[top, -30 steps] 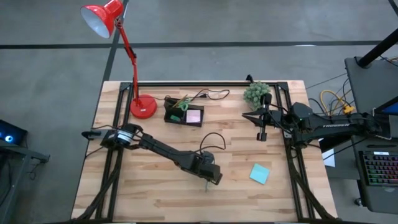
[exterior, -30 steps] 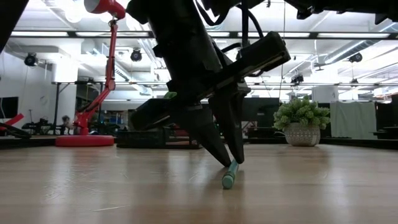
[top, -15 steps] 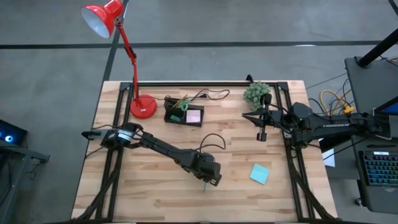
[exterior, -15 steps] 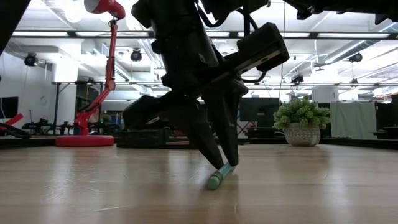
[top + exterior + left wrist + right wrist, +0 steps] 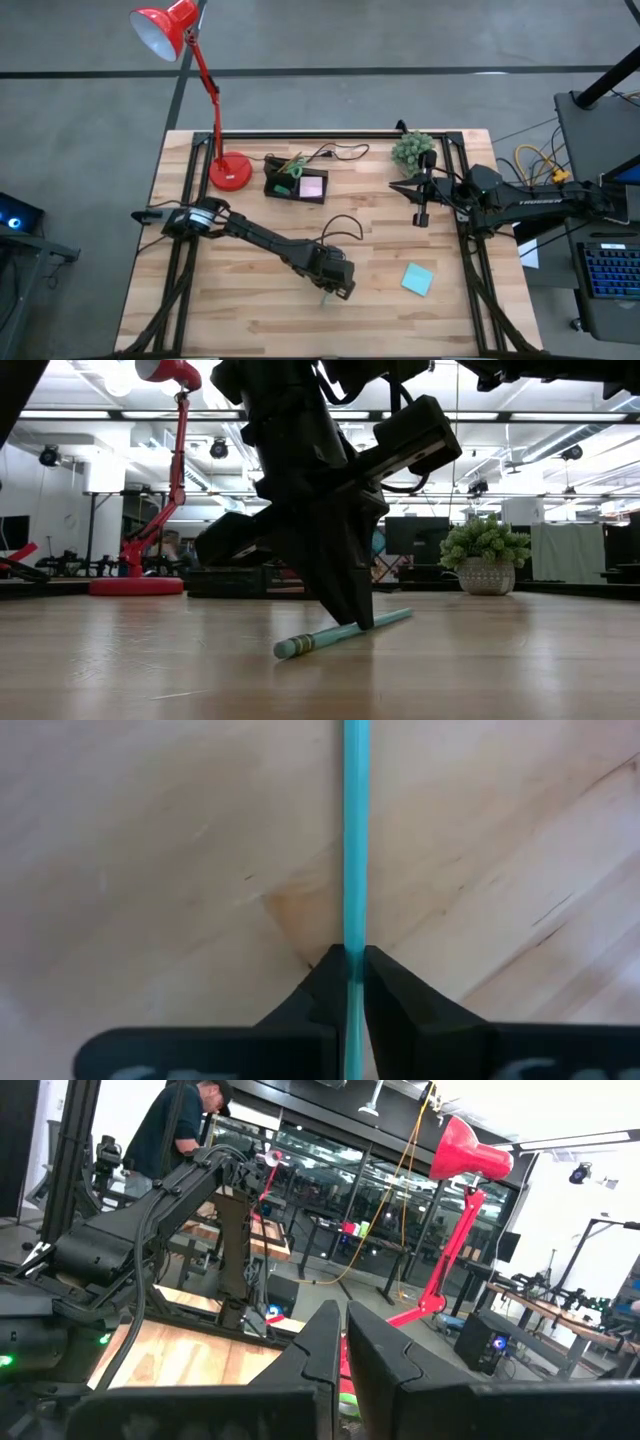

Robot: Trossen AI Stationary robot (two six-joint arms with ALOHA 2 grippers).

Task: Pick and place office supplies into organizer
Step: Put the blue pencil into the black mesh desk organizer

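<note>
The left gripper (image 5: 358,622) clamps the thin green pencil (image 5: 340,633) against the table (image 5: 500,660); the right gripper (image 5: 421,218) hangs closed.

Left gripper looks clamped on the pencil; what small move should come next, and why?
Probably a short straight lift: the left gripper is shut on the thin green pencil, which lies on the table, far from the organizer.

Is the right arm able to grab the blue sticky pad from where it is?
Probably yes. The teal sticky pad lies on bare table with nothing between it and the shut right gripper. The left gripper is off to one side, busy pinching the pencil.
</note>
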